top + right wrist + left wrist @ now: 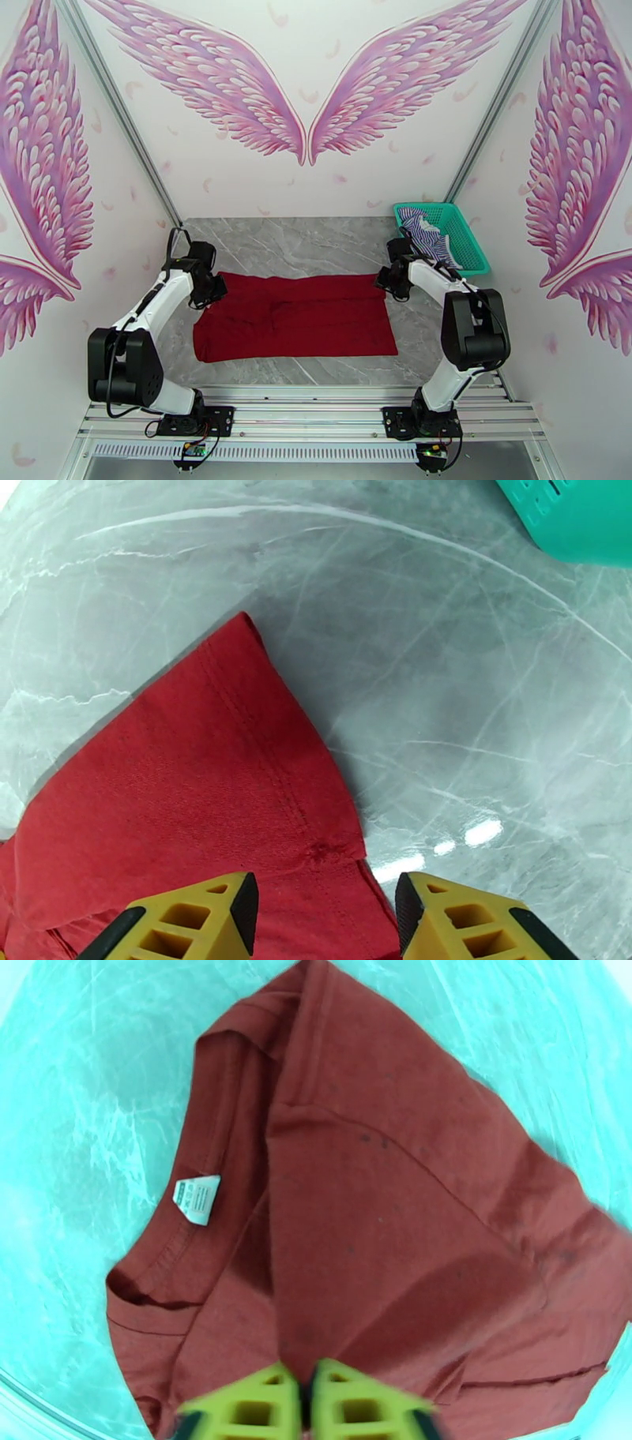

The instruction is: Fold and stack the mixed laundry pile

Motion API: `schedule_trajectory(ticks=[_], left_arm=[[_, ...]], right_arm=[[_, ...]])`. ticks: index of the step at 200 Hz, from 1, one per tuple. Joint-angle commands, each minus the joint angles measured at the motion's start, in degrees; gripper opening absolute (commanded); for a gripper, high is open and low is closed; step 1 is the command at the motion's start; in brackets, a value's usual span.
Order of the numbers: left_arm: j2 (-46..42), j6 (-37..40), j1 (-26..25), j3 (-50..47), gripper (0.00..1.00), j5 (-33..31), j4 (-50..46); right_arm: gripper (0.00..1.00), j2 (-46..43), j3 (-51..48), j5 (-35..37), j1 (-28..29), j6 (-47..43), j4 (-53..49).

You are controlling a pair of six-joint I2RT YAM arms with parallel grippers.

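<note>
Pinching a fold of the dark red T-shirt (296, 320) with the left pincer (306, 1382), yellow fingers (268, 1406) pressed almost together, cloth tented up toward the tips, collar and white label (197, 1198) just ahead and to one side. Holding the right pincer (325, 898) spread wide, nothing pinched, with a hemmed corner of the same shirt lying flat just ahead of and partly between its tips. Spread from one pincer across to the other on the grey table (316, 237), roughly rectangular, wrinkled through the middle.

Likely trouble: losing the left pinch and dropping the fold askew, given the thin ridge of cloth caught. On closing the right side here, risk of catching only the top layer at the hem, or scraping bare marble. Also possible: skewing the whole shirt by pulling from one side alone.

Beyond the right pincer, toward its outer side: teal mesh basket (466, 237) with the striped shirt (425, 233) heaped inside, not yet folded. Nothing lying between either pincer and the red cloth. Basket near enough to the right wrist to clip on a wide swing.
</note>
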Motion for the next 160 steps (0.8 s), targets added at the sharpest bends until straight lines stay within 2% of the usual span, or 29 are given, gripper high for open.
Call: schedule_trajectory(ticks=[1,35,70,86,103,119,132,160], left_arm=[[2.22,-0.62,0.39,-2.11,0.5,-4.1,0.55],[0.82,1.28,0.08,1.71,0.57,-8.55,-4.73],[1.07,3.0,-2.01,6.76,0.58,-6.29,-7.85],[0.96,2.46,-3.71,6.51,0.58,-5.07,-5.6],[2.92,1.96,-3.49,4.89,0.58,-0.89,-0.05],[7.44,2.71,-3.22,6.05,0.58,-2.1,2.56],[11.4,3.02,-2.95,8.06,0.53,-2.16,4.73],[19.44,1.81,-2.95,13.42,0.3,3.2,10.5]], right_arm=[[0.52,3.86,2.51,-1.49,0.59,-0.46,-0.78],[0.51,8.3,4.11,3.89,0.58,-2.07,-4.6],[0.5,10.76,7.15,11.86,0.39,-1.83,-9.24],[0.47,11.26,8.2,13.17,0.09,-2.25,-10.19],[0.45,10.7,8.8,12.35,0.21,-3.0,-10.56],[0.45,9.38,9.34,11.28,0.51,-3.5,-11.05],[0.45,8.01,9.69,9.31,1.14,-4.28,-10.61],[0.44,6.78,11.05,2.58,3.61,-4.75,-8.68]])
